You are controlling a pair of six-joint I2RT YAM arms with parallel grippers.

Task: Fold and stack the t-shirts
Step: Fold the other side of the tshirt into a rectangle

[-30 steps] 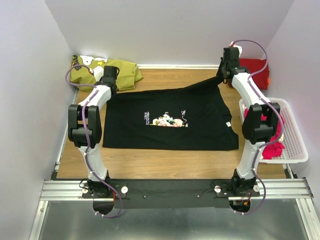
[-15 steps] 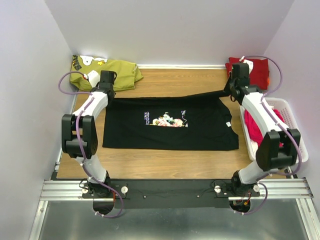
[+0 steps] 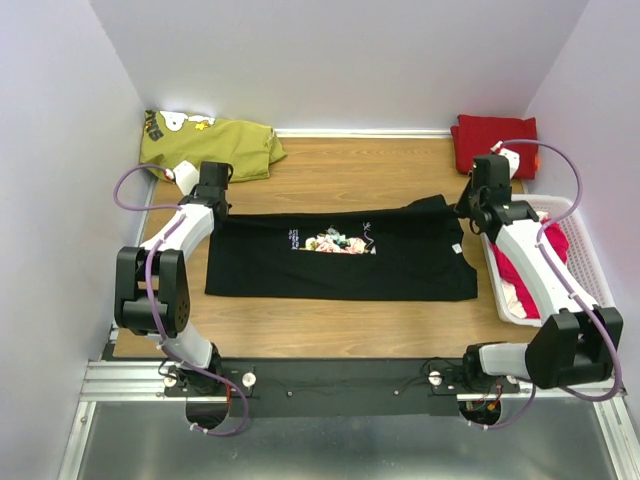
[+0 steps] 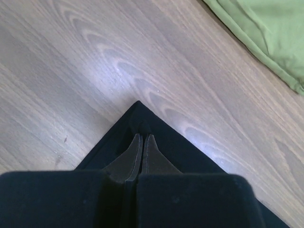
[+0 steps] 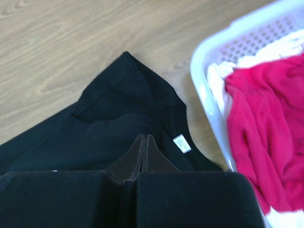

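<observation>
One black t-shirt (image 3: 340, 270) lies print-up on your wooden table (image 3: 330, 165), long axis running left to right, its white label (image 5: 181, 143) at the end nearest the basket (image 5: 203, 80). Your left gripper (image 4: 143, 137) is pinched shut on its far-left corner and your right gripper (image 5: 144, 137) on its far-right corner. Pink t-shirts (image 5: 256, 118) fill the basket. A folded dark red t-shirt (image 3: 492, 140) and an olive shirt (image 3: 215, 145) sit in the far corners, against pale walls (image 3: 350, 60).

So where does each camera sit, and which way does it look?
Top external: above and behind, looking down at the table; both arms show.
Left wrist: looks down its shut left tool at the black t-shirt's corner; green shirt beyond.
Right wrist: down its shut right tool at that t-shirt; white basket beside.
Shared: the black t-shirt.
</observation>
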